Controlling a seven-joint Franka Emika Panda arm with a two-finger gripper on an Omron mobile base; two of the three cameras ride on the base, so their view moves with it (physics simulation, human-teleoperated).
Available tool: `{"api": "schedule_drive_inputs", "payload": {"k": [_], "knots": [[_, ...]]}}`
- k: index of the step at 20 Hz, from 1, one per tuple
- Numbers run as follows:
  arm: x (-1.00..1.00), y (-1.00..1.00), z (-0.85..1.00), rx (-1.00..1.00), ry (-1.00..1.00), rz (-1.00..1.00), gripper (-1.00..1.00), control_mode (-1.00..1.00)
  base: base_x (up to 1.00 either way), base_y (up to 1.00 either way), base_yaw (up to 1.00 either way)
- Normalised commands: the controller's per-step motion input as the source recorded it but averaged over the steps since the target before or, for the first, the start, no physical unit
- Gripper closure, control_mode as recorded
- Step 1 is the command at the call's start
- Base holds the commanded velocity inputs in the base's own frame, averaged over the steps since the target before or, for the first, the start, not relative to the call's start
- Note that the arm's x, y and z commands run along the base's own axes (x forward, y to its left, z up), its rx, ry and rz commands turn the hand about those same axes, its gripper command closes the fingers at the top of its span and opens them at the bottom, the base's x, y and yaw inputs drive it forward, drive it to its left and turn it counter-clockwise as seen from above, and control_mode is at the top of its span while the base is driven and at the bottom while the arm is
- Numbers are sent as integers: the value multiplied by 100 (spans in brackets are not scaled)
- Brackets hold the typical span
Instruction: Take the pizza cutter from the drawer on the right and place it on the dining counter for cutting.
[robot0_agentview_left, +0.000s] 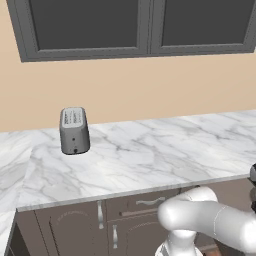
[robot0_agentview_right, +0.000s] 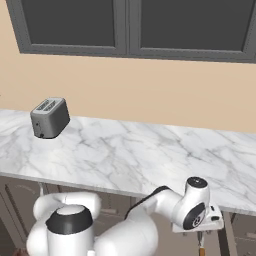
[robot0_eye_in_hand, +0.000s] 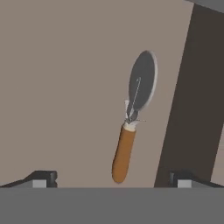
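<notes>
Marble surface (robot0_agentview_left: 150, 155) with toaster (robot0_agentview_left: 74, 130) under wall cabinets. Below its edge, jaws spread wide, holding nothing. Cutter (robot0_eye_in_hand: 132, 117) flat on drawer (robot0_eye_in_hand: 57, 87) floor, centred between the fingertips (robot0_eye_in_hand: 43, 178), handle toward jaws, wheel away, untouched.

Drawer (robot0_eye_in_hand: 65, 87) cut by hand-view edges; gripper (robot0_eye_in_hand: 113, 177) fingers barely visible.
</notes>
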Motion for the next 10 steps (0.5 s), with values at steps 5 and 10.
{"api": "schedule_drive_inputs", "payload": {"k": [5,10], "knots": [[3,-36,-4,3,7,-7,-100,-100,0,0,0],[5,-33,-3,8,4,-7,-100,-100,0,0,0]]}}
